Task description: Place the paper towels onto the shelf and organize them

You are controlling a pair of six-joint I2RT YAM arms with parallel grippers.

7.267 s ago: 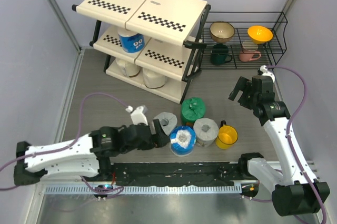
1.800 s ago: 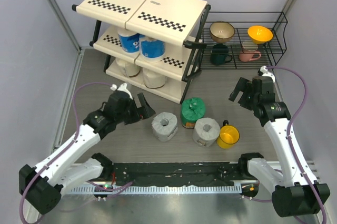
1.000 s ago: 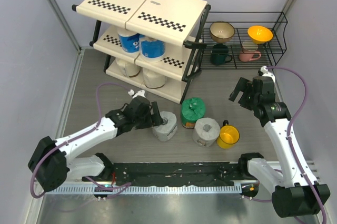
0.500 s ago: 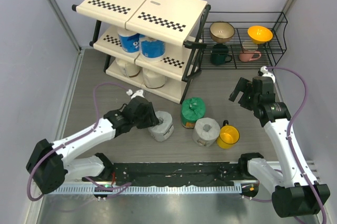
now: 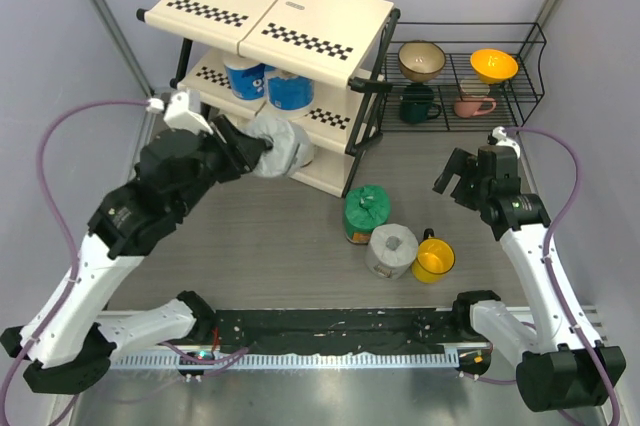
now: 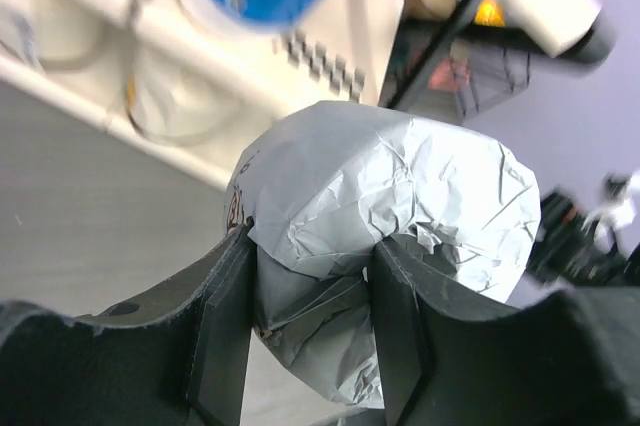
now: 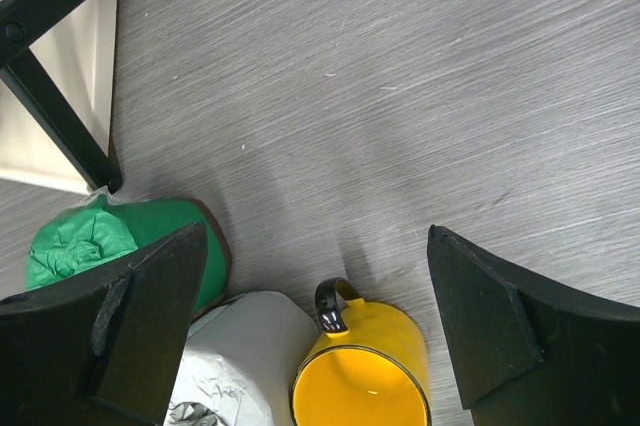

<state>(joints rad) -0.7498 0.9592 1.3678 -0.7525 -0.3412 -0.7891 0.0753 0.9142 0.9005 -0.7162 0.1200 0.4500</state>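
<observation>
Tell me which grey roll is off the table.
The grey roll in the left pincer, raised beside the shelf; the other grey roll rests on the table by the yellow mug.

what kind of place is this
Probably a robot lab cell staged like a pantry: a bolted-down right arm, a shelf of paper towels, a wire rack of cups.

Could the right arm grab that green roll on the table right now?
Probably yes. The right pincer hangs open and empty nearby, and the green roll stands uncovered; only a grey roll and the mug crowd one side.
</observation>
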